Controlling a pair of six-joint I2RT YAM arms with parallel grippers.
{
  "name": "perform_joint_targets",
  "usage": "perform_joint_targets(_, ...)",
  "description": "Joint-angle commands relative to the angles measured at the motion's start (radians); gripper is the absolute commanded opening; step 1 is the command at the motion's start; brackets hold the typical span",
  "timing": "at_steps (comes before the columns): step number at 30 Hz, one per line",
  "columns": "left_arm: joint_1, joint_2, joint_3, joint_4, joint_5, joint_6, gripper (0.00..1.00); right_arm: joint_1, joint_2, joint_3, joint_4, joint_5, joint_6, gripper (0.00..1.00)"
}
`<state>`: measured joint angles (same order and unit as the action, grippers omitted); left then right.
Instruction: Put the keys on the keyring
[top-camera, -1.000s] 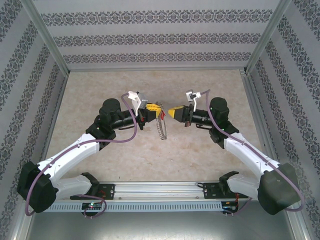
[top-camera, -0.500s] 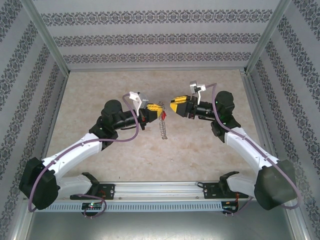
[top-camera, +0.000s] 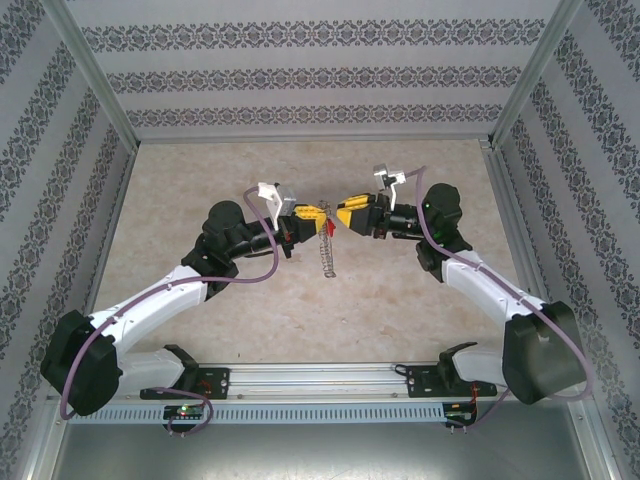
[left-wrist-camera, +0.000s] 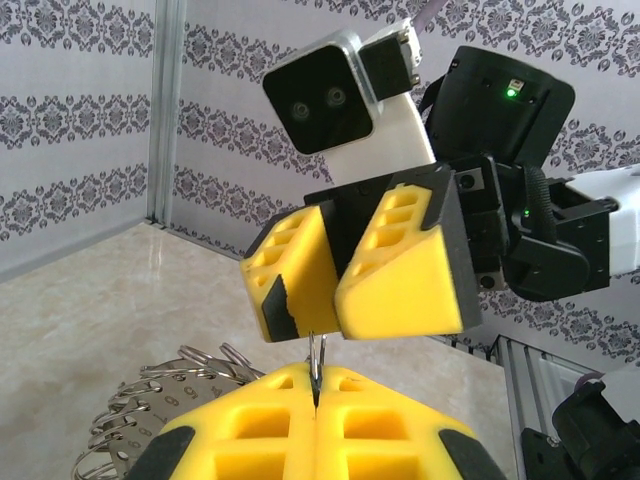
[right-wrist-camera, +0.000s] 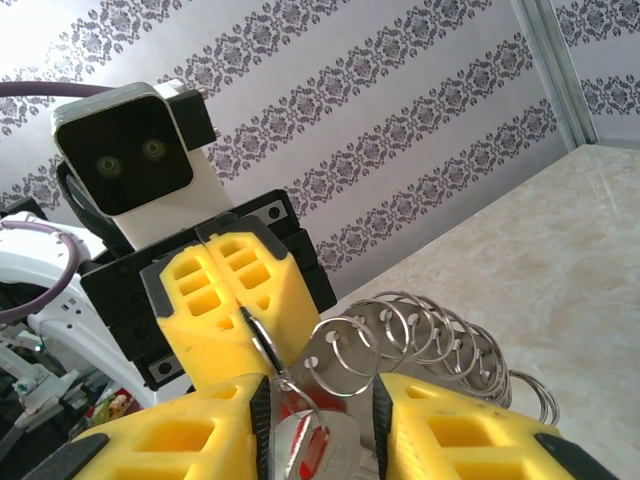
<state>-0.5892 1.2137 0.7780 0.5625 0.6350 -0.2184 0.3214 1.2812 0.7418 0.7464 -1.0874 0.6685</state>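
Above the middle of the table (top-camera: 400, 310), the left gripper (top-camera: 312, 212) has its jaws closed on the thin hoop of the keyring (top-camera: 325, 255), which hangs below it, small rings fanned out. Facing it almost tip to tip, the right gripper (top-camera: 342, 217) has its jaws part open near the red-headed key (right-wrist-camera: 308, 452), just beside the hoop.
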Motion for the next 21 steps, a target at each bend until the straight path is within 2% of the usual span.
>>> perform_joint_targets(1, -0.012, -0.001, 0.003, 0.088, 0.015, -0.022, 0.0, 0.007, 0.025, -0.018, 0.105, -0.025, 0.032, 0.34)
perform_joint_targets(7, -0.011, -0.001, 0.006, 0.078, 0.018, -0.022, 0.0, 0.027, 0.053, -0.012, 0.12, -0.025, 0.042, 0.28)
perform_joint_targets(10, -0.011, -0.001, 0.006, 0.075, 0.019, -0.022, 0.0, 0.028, 0.055, -0.011, 0.122, -0.026, 0.045, 0.22)
perform_joint_targets(21, -0.011, -0.001, 0.008, 0.071, 0.016, -0.019, 0.0, 0.033, 0.032, -0.026, 0.12, -0.054, 0.054, 0.27)
